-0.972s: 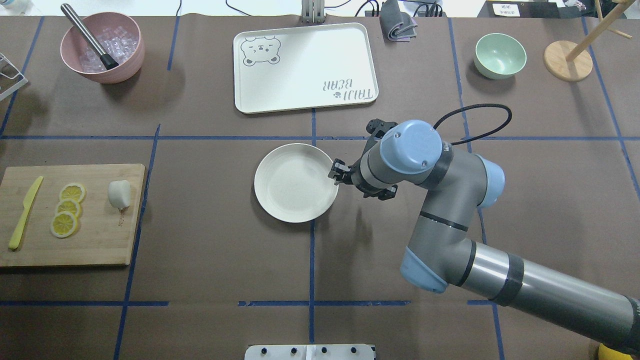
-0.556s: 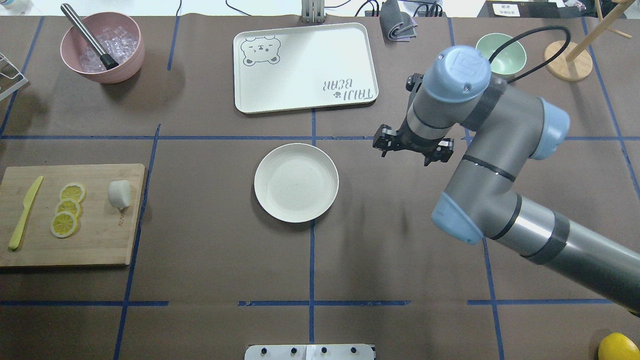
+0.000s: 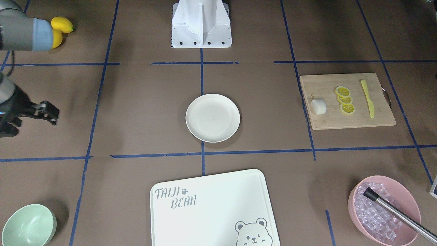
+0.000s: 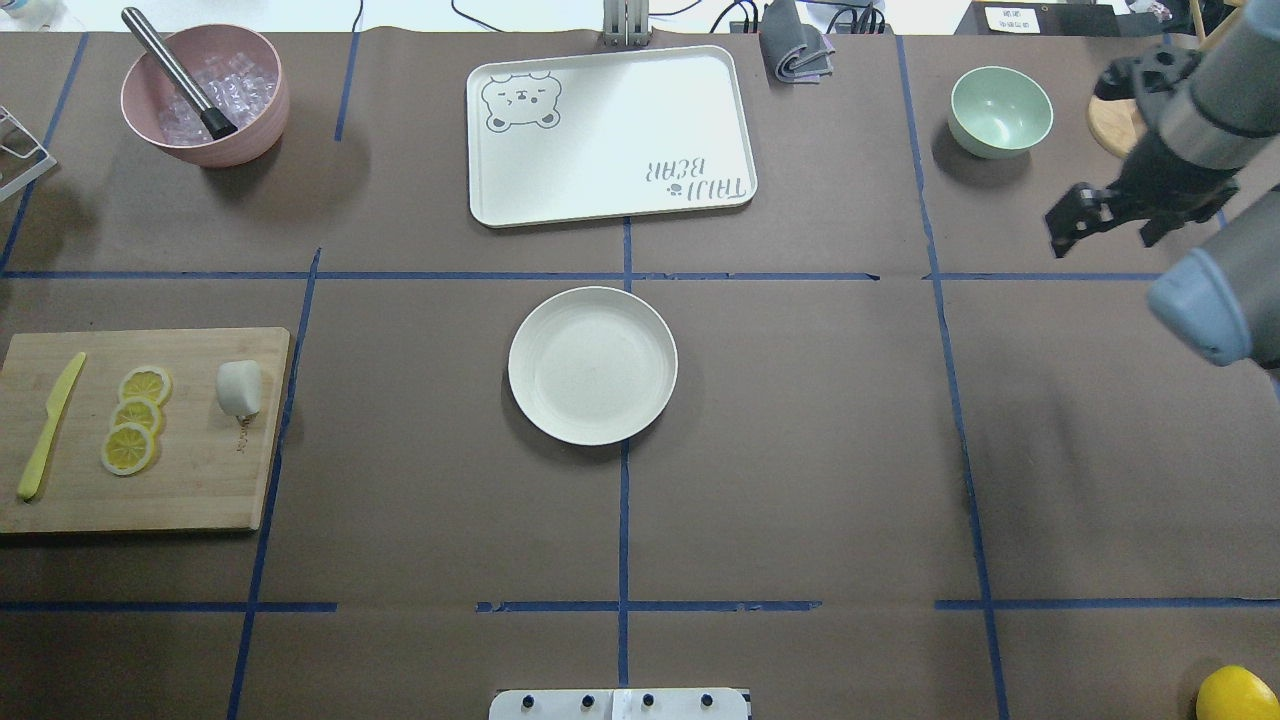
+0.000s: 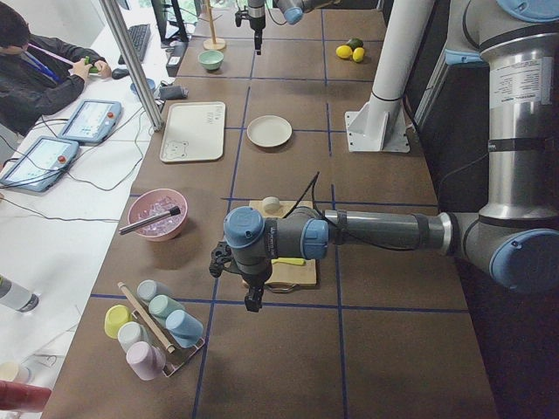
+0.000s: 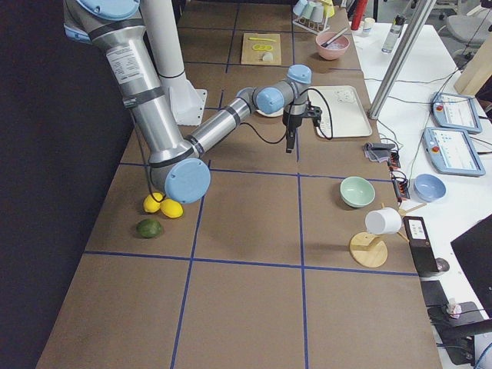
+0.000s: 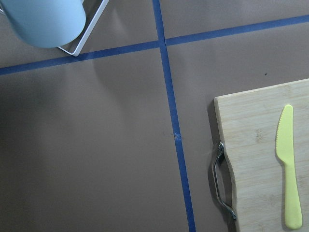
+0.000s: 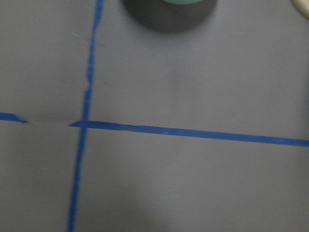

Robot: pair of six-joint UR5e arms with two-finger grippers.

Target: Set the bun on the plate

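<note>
The white bun (image 4: 239,387) (image 3: 319,106) lies on the wooden cutting board (image 4: 190,480) at the table's left side, next to the lemon slices (image 4: 135,418). The cream plate (image 4: 592,365) (image 3: 212,118) sits bare in the table's middle. My right gripper (image 4: 1105,225) (image 3: 29,119) hangs high at the far right near the green bowl (image 4: 1000,110), fingers spread, open and holding nothing. My left gripper (image 5: 251,301) shows only in the exterior left view, beyond the board's outer end, open and holding nothing. The left wrist view shows the board's handle end and the yellow knife (image 7: 289,169).
A bear-print tray (image 4: 610,135) lies behind the plate. A pink bowl of ice with a metal rod (image 4: 205,95) stands back left, a wooden stand (image 4: 1135,120) back right. A lemon (image 4: 1235,695) is at the front right corner. A cup rack (image 5: 153,327) stands past the board.
My right gripper has left the plate's right rim and swung up and away to the table's right side. The plate stays where it was. The bun has not moved.
</note>
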